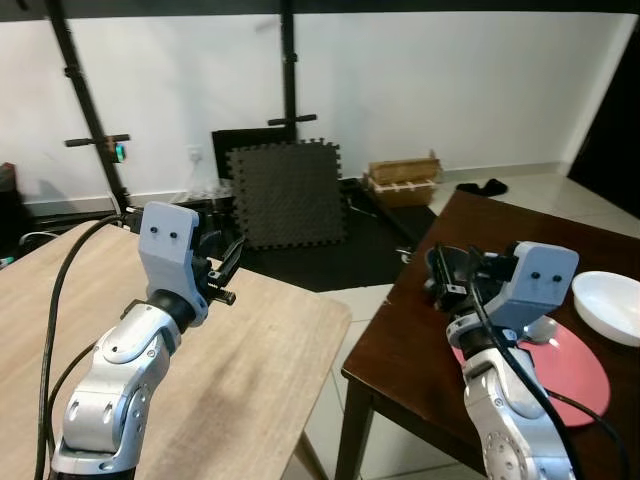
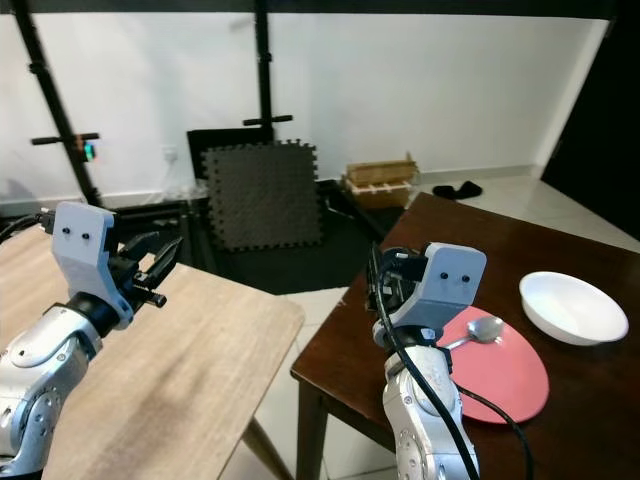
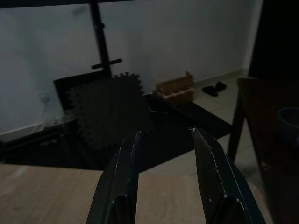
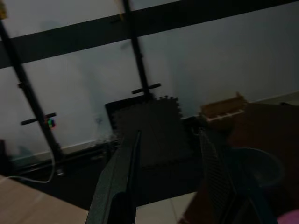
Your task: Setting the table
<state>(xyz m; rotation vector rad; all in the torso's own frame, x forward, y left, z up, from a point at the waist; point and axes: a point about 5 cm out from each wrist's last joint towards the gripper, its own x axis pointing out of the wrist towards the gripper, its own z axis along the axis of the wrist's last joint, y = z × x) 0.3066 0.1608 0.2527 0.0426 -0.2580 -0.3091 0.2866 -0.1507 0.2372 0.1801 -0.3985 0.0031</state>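
Left gripper [image 3: 163, 140] raised over the light wood-grain table [image 1: 250, 350], silver forearm bent up from the lower corner, wrist housing facing the camera, black fingers [image 1: 225, 262] pointing fwd toward the far wall; wrist view shows them spread apart w/ nothing between, tips clear of the tabletop. Right gripper [image 4: 168, 140] low over the near edge of the dark brown wooden table [image 2: 450, 230], arm rising from below, cable looped along the forearm; fingers parted in wrist view, nothing held, aimed out over the table toward the wall. Flat pink round plate [image 2: 510, 375] on the dark table just beside the right arm, w/ a silver metal spoon [image 2: 478, 331] lying on its upper part, bowl end toward the white shallow ceramic bowl [image 2: 572, 306], which sits near the plate but apart from it, further to the right. Head views give the layout of both tables w/ a gap of pale tiled floor [image 1: 350, 300] between; wrist views much darker, plate barely a pink sliver at the corner of right wrist view, dark cup a dim shape past the right finger. Beyond: black foam puzzle mat [image 1: 288, 193] leaning upright on the white wall, small wooden crate [image 1: 404, 180] beside it on the floor, black metal stand poles [image 1: 290, 70], pair of dark slippers [image 1: 482, 187] further right.
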